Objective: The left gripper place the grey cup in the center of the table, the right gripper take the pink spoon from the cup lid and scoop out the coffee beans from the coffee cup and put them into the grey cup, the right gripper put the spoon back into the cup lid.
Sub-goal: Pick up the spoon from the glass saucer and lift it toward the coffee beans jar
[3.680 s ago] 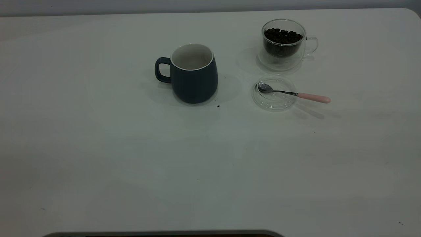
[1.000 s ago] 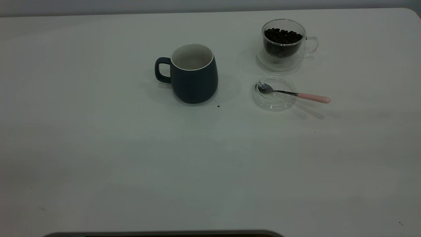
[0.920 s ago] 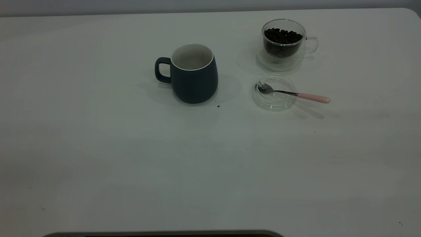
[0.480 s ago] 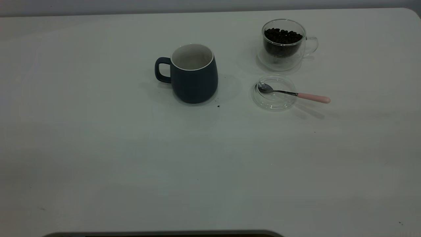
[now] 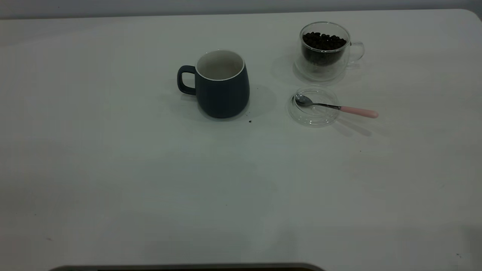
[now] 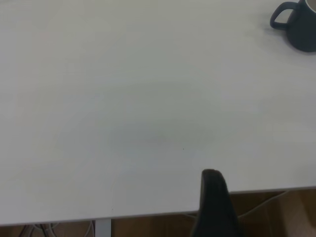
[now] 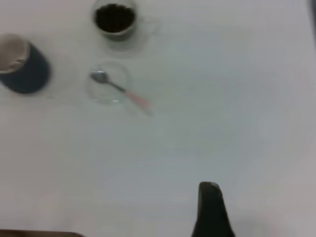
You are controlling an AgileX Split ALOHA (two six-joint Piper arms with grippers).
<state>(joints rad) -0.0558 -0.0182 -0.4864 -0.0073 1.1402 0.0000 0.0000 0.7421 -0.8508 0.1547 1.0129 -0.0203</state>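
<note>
The grey cup [image 5: 222, 86] stands upright near the table's far middle, handle to the left, and looks empty. It also shows in the left wrist view [image 6: 301, 24] and the right wrist view [image 7: 22, 69]. The coffee cup [image 5: 320, 71] holds coffee beans [image 5: 324, 40] at the far right. The pink spoon [image 5: 357, 111] lies with its bowl in the cup lid [image 5: 310, 116], handle pointing right. My left gripper [image 6: 213, 197] shows only as a black tip over the table's edge, far from the grey cup. My right gripper [image 7: 211, 207] hovers well away from the spoon [image 7: 133, 98]. Neither appears in the exterior view.
The white table [image 5: 150, 169] carries a few dark specks, one [image 5: 250, 121] just in front of the grey cup. Cables and a brown floor show past the table edge in the left wrist view.
The cups, lid and spoon have not moved. A faint shadow has appeared at the table's front right corner.
</note>
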